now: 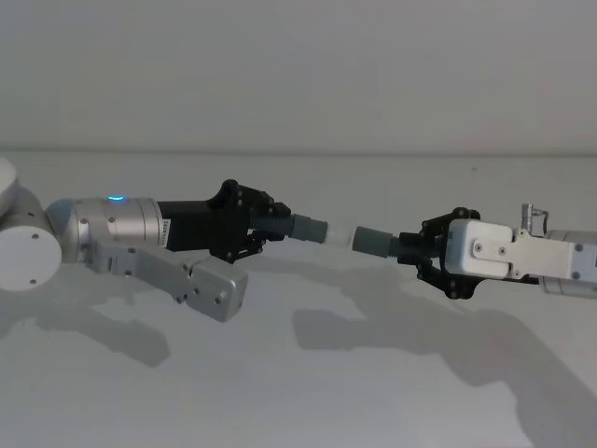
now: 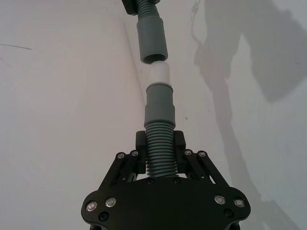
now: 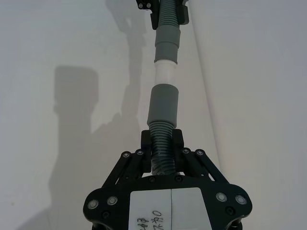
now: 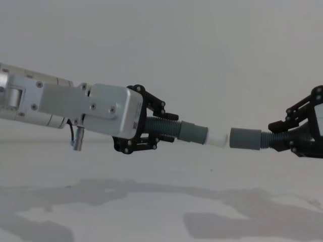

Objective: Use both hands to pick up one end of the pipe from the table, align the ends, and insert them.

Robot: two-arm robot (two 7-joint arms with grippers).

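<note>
Both pieces of the pipe are already up off the worktop (image 1: 308,392) and held in mid-air at the middle of the head view, so this looks like the aligning step, with the insertion itself not yet made. The left claw (image 1: 266,227), left of centre in that frame, is clamped on the ribbed body of its pipe piece (image 1: 303,228), whose cuff carries the narrow white tip (image 1: 340,235) pointing toward the right side of the frame. The right claw (image 1: 424,250), right of centre, is clamped on the ribs of the other pipe piece (image 1: 382,242), its open grey cuff (image 4: 245,138) facing left. Each piece lies roughly level, long axis running side to side across the frame, the two ends facing each other nose to mouth. In the left wrist view the white tip sits just at the cuff's opening, nearly in line. To my eye the next move calls for a straight push together along that shared axis, keeping the cuffs square so the tip doesn't catch the rim.
</note>
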